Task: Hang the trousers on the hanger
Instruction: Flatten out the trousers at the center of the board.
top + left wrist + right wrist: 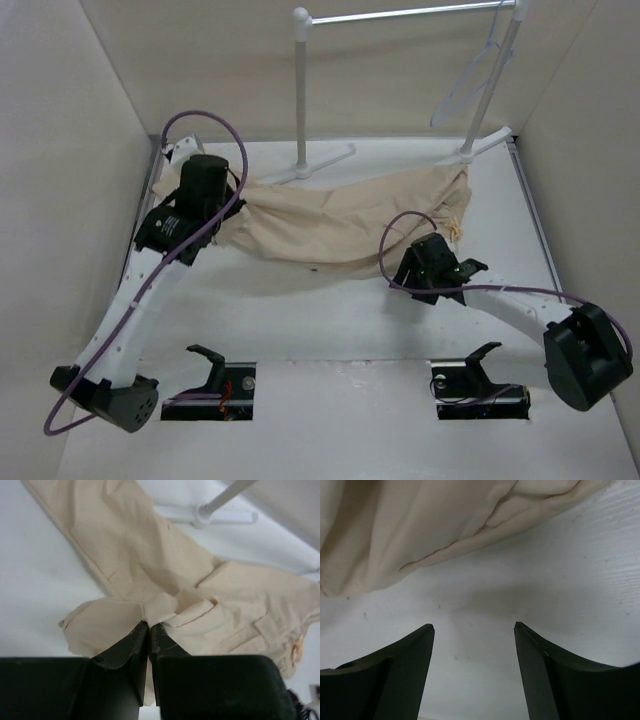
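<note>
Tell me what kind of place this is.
Likely a robot lab test cell, not a home: plain panels enclose a white table, a left arm and right arm are mounted at its near edge, and a small rack holds one hanger.

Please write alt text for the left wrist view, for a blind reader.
The left gripper, its black fingers shut, pinches a fold of the beige trousers lying wrinkled on the white table. A white rack base stands behind.

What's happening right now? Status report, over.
Left gripper shut on trousers. Right gripper open, just short of them. Hanger hangs on rack behind; nothing blocking.
</note>
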Controlling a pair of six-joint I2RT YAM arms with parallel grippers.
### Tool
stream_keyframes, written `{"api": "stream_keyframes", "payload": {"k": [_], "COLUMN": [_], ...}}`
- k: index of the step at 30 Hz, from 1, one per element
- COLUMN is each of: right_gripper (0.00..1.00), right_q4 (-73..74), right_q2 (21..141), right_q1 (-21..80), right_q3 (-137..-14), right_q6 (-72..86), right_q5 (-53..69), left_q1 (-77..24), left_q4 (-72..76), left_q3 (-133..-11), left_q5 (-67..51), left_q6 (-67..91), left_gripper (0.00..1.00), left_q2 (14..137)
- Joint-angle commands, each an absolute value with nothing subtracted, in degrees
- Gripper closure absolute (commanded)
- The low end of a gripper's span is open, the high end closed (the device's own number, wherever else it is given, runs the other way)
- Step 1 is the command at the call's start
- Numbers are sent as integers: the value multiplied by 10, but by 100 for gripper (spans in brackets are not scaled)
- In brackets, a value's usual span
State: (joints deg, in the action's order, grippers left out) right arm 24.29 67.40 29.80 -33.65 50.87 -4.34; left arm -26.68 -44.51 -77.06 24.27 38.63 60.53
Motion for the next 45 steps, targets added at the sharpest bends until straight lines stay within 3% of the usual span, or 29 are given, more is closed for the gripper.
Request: {"api": "stream_keyframes", "payload": {"k": [1,6,11,12,15,17,24,30,35,37,40,45], "right_gripper": [28,30,40,44,73,87,95,95,89,75,66,40], "right_q4": [163,129,106,106,110,114,206,408,483,483,488,496], "right_q2": [713,794,845,859,897,893,690,427,366,380,398,417], "right_q1": [307,329,345,345,345,345,380,383,377,385,406,399], "right_q3": [-370,-406,-431,-440,-459,-454,-331,-260,-285,-290,-313,-391], "right_q6": [535,562,599,602,605,605,618,666,655,643,630,574], "right_q5": [-71,-99,-137,-140,-140,-146,-132,-94,-63,-52,-51,-68], "left_q1": [-211,-168,-132,-127,-111,-102,-71,-38,-21,-22,-21,-15], "left_q4": [-329,-293,-271,-268,-260,-259,-256,-240,-215,-200,-193,-212], "left_q3": [-851,-942,-962,-962,-964,-974,-1016,-1025,-1043,-1066,-1141,-1317], "left_q5": [179,178,179,180,187,192,193,202,221,222,234,262], "left_q6": [369,366,367,367,368,367,357,332,298,286,263,251], "left_gripper": [95,96,96,96,96,96,96,96,95,95,95,92], "left_q2": [653,723,753,756,762,767,780,803,879,930,1032,1207]}}
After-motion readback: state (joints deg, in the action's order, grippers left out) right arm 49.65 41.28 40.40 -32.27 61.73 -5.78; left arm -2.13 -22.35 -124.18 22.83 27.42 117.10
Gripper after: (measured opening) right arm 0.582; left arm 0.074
